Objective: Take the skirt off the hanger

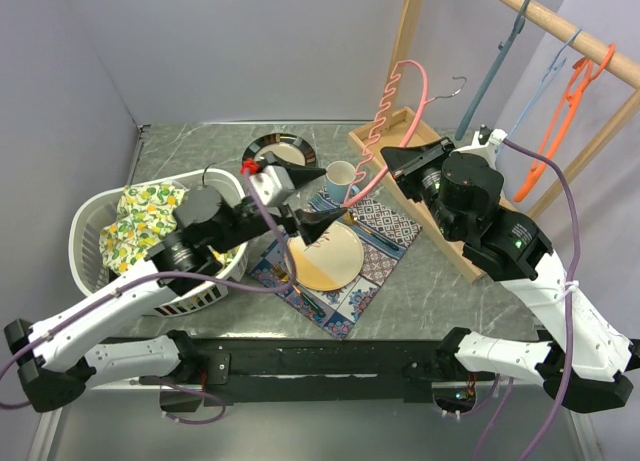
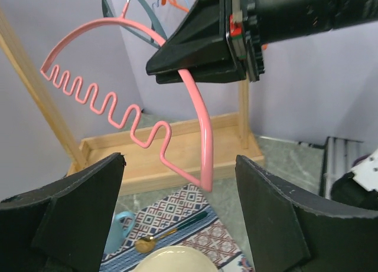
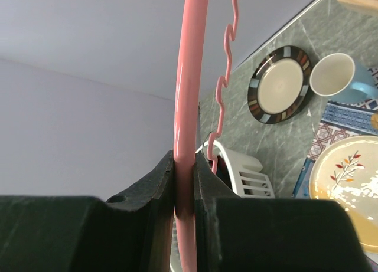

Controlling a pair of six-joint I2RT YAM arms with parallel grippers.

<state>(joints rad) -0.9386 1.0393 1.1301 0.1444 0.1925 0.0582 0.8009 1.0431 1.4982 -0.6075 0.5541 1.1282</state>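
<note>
Lilac walls close in the grey table [image 1: 180,146] on its left and far sides, and a wooden rack [image 1: 560,26] hung with spare hangers fills the far right corner.

The right end effector [image 3: 184,166] is pressed together on the curved shoulder of the pink hanger [image 2: 201,124], holding it in the air above the table. The hanger is bare. The skirt [image 1: 140,221], which I take to be the lemon-print cloth, lies crumpled in the white basket [image 1: 85,221] at the left, well apart from the hanger. On that reading the removal looks done. The left end effector [image 2: 180,160] is spread wide and empty above the yellow plate [image 1: 325,256], facing the hanger's wavy lower bar.

The skirt should handle as light, soft and floppy cloth. It will sag and drag from wherever it is taken, so a bunched fold near the top of the heap is the best hold. The hanger looks thin, stiff, light and smooth, and it may swivel in a 2-finger pinch.

Open air lies above the basket and the middle of the table. Lower down, the plate, the mug [image 1: 340,176] and the patterned mat [image 1: 380,226] crowd the centre. To the right, the rack's posts and hanging hooks could snag a swinging hanger.
</note>
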